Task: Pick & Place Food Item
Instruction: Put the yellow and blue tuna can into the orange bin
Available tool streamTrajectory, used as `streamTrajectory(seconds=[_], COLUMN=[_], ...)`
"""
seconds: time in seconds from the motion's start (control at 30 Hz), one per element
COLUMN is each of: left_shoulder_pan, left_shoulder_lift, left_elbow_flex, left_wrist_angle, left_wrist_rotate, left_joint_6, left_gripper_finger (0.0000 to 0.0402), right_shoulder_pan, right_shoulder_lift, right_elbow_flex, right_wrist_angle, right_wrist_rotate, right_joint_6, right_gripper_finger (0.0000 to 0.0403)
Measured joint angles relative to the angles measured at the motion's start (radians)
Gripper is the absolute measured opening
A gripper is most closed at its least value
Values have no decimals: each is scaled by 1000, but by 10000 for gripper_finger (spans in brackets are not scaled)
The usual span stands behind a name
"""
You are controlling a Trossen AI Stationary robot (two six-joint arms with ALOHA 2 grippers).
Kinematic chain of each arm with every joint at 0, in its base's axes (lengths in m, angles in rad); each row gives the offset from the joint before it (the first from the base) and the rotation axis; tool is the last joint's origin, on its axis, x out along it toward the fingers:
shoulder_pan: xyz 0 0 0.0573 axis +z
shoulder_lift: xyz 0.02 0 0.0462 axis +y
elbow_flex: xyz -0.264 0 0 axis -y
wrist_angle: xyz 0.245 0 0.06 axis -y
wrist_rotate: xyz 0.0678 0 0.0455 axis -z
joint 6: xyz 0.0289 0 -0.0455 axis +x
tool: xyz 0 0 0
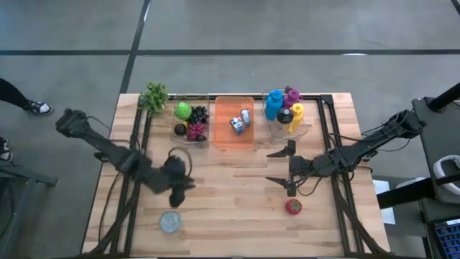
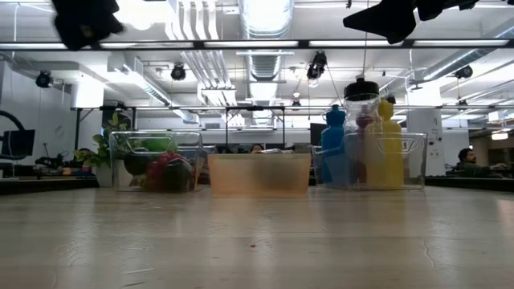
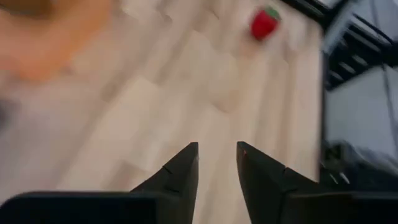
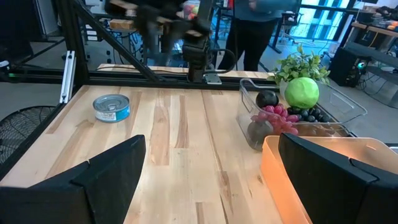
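Strawberry [image 1: 292,207] on table just beside open right tool [image 1: 282,167]

Red strawberry [image 1: 292,207] with a green cap, lying bare on the wooden bench [image 1: 237,208] toward its right front part, untouched and apart from everything else. Round tin [image 1: 170,221], silver lid with a blue side, upright on the left front part, well apart from the strawberry.
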Motion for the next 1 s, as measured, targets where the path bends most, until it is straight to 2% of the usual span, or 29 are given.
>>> streamTrajectory(seconds=[0.17,0.33,0.63,0.8,1.0], left_shoulder_pan=[-149,-205,-241,-245,-245], left_shoulder_lift=[53,122,280,365,437], left_elbow_flex=[0,0,-1,-1,-1], left_wrist_angle=[-15,-6,7,7,2], left_wrist_rotate=[-5,117,432,547,620], left_joint_6=[-120,-196,-378,-442,-443], left_gripper_finger=[79,39,3,4,4], right_shoulder_pan=[0,0,0,0,0], right_shoulder_lift=[0,0,0,0,0], right_elbow_flex=[0,0,0,0,0], right_wrist_angle=[0,0,1,2,4], right_wrist_rotate=[0,0,0,0,0], right_joint_6=[0,0,-15,-18,-19], right_gripper_finger=[366,366,366,366,366])
